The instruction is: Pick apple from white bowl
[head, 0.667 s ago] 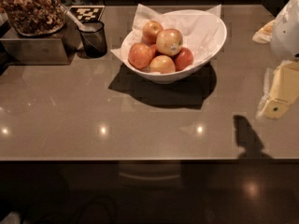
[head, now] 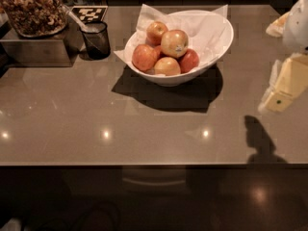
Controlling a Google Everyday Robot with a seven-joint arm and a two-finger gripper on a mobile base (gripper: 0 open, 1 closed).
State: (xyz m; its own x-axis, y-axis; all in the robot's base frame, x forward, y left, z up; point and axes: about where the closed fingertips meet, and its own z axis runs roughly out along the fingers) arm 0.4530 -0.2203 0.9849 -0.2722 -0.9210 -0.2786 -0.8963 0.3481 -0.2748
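Note:
The white bowl (head: pixel 222 46), lined with crumpled white paper, stands on the brown counter at centre back. The apple (head: pixel 174 43), the largest one, pale yellow with an orange-red blush and a small white sticker, lies on top of the pile. Smaller orange-red apples (head: pixel 145 57) and a darker red apple (head: pixel 189 60) lie around it. My gripper (head: pixel 281 88), cream-coloured, hangs at the right edge of the view. It is above the counter, well to the right of the bowl and apart from it.
A small dark mesh cup (head: pixel 96 40) stands left of the bowl. A metal box with a glass jar of nuts (head: pixel 31 13) sits at the back left, with a checkered marker (head: pixel 90 13) behind the cup. The gripper's shadow (head: pixel 262 138) falls near the counter's front edge.
My gripper has edged slightly left and up. The bowl and apples have not moved.

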